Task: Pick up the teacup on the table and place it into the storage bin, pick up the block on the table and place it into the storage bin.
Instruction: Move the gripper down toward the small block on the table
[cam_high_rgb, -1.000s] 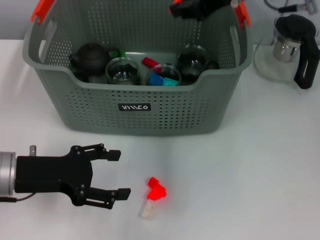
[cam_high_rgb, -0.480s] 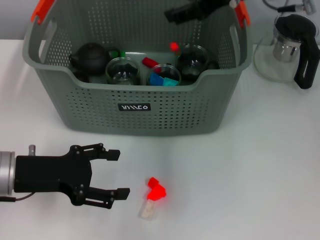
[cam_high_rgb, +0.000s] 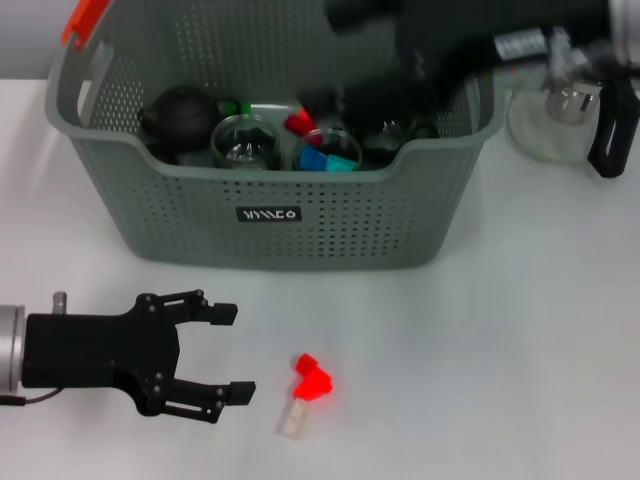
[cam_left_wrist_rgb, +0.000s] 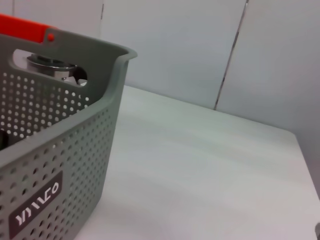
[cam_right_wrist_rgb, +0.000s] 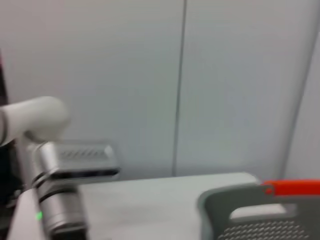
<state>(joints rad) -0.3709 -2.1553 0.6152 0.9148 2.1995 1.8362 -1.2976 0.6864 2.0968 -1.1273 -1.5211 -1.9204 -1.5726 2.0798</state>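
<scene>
The red block (cam_high_rgb: 312, 380) lies on the white table with a pale piece (cam_high_rgb: 293, 420) against its near side. My left gripper (cam_high_rgb: 233, 352) rests just left of it, open, nothing between its fingers. The storage bin (cam_high_rgb: 270, 215) stands behind; its perforated wall and label (cam_left_wrist_rgb: 35, 207) show at the left of the left wrist view. Three glass teacups (cam_high_rgb: 245, 140) (cam_high_rgb: 327, 150) sit inside the bin, one holding blue pieces. My right arm (cam_high_rgb: 450, 40) is a dark blur over the bin's back right part, and its gripper is lost in that blur. The bin's orange handle (cam_right_wrist_rgb: 292, 187) shows in the right wrist view.
A black teapot (cam_high_rgb: 180, 115) and small red and green pieces are also in the bin. A glass teapot with a black handle (cam_high_rgb: 580, 95) stands on the table right of the bin. A white and silver arm section (cam_right_wrist_rgb: 60, 165) appears in the right wrist view.
The right arm has swung from the bin's back rim up over its back right part, now blurred. A small red piece seen falling half a second ago is gone from there. The left gripper barely shifted.
</scene>
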